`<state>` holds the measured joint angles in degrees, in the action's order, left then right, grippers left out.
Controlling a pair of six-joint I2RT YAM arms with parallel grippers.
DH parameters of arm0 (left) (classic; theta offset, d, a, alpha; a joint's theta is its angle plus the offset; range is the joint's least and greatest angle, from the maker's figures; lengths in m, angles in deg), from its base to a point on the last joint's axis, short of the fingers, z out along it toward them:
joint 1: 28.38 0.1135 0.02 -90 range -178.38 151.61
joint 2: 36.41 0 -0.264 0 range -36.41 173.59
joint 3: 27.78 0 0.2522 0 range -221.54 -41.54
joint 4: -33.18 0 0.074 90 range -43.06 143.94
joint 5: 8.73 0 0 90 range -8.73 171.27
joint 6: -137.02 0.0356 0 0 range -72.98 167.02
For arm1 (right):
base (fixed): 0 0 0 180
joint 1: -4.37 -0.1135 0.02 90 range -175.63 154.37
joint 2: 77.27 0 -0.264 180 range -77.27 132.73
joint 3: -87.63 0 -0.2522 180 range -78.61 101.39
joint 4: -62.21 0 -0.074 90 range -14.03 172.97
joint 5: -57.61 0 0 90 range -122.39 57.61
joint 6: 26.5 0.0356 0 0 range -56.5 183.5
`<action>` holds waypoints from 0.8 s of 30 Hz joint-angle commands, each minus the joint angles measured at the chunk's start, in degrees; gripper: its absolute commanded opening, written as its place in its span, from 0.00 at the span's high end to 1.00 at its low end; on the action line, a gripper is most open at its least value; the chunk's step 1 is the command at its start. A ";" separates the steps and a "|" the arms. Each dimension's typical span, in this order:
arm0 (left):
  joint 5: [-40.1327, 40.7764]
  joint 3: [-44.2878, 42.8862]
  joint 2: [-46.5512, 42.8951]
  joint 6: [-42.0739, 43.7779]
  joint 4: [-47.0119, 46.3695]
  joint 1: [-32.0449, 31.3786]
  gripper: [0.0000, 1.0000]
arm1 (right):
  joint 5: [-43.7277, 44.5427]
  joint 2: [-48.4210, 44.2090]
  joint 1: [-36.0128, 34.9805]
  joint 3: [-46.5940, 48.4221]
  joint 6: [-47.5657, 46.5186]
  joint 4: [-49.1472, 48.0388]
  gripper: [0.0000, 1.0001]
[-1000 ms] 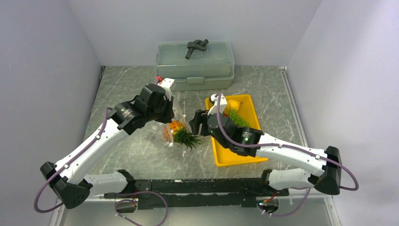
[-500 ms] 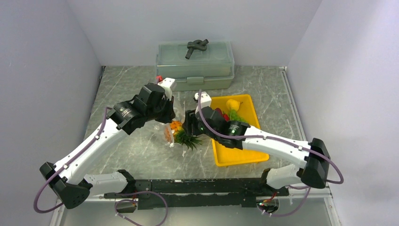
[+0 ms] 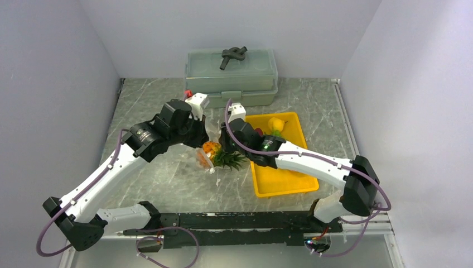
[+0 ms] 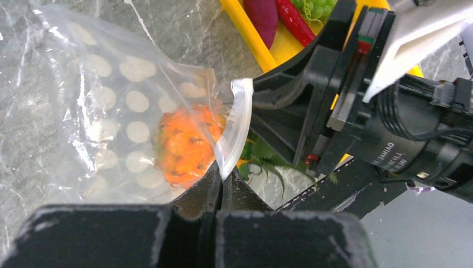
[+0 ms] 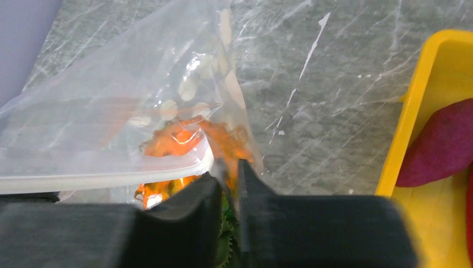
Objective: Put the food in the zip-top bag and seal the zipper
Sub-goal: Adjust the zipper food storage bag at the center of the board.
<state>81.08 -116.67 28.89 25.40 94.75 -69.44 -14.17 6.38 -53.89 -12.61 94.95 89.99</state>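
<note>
Zip-top bag [image 4: 111, 100] clear, crinkly, pineapple [image 4: 184, 148] partly inside; L jaws clamp zipper [image 4: 235, 125]; R jaws prob. closing, can't tell.

Mid-worktop [image 3: 167, 178], an orange toy pineapple with green crown [image 3: 212, 149] lies against a clear crinkly plastic bag [image 3: 203, 160]. The left claw [image 3: 199, 142] is at its 10 o'clock and the right claw [image 3: 223, 145] at its 2. A yellow rectangular tray [image 3: 279, 180] sits at 3 o'clock, a grey-green lidded box [image 3: 231, 75] at 12.

Pineapple [image 4: 181, 145] half in bag [image 4: 106, 84], beside tray [image 3: 279, 181]
</note>
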 commanded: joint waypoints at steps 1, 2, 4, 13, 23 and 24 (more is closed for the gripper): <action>-1.51 -0.85 -2.53 1.32 -2.47 0.11 1.00 | 3.67 -0.01 0.54 2.59 -1.39 -3.21 0.91; -1.38 -0.73 -2.64 1.32 -2.32 0.10 1.00 | 4.07 -0.29 0.52 2.75 -1.56 -3.28 0.96; -0.62 -0.55 -2.92 1.28 -1.95 0.13 1.00 | 4.67 -1.26 0.52 2.98 -2.20 -3.41 1.00; 1.63 1.19 -3.88 0.17 -1.70 0.12 1.00 | 5.75 -3.37 0.52 11.61 -6.41 6.97 1.00; 1.53 6.86 -8.69 -0.99 -6.85 0.11 1.00 | 7.11 -6.89 -0.41 15.99 -6.94 15.02 1.00; 1.31 6.93 -8.82 -1.04 -7.07 0.10 1.00 | 6.97 -6.62 -0.45 16.42 -6.97 15.44 1.00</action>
<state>82.46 -110.22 22.20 24.94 90.16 -69.47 -10.41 0.33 -54.77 -0.57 89.35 101.53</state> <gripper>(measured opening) 0.012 0.017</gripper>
